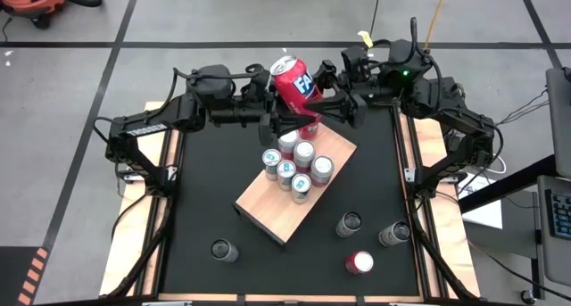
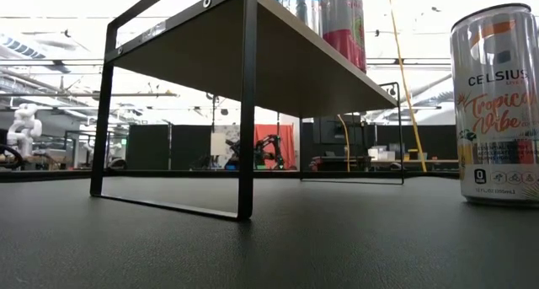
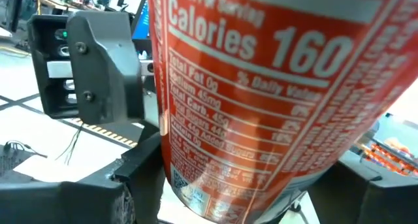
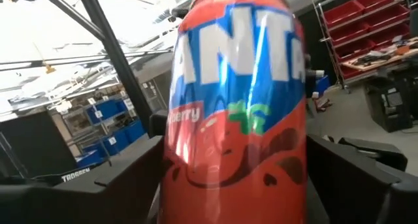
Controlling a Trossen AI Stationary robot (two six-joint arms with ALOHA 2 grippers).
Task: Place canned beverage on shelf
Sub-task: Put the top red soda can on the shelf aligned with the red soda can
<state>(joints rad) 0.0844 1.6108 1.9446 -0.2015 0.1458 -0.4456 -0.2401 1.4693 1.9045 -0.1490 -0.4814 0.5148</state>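
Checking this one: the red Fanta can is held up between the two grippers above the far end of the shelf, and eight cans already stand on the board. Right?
Not quite. The red Fanta can is up between the left gripper and right gripper over the shelf's far end, but the high view shows six cans on the board, not eight. Four more stand on the black table.

Both arms are stretched inward, raised at the far side of the desk, the left tool [image 1: 284, 110] and right tool [image 1: 319, 99] met around one can.
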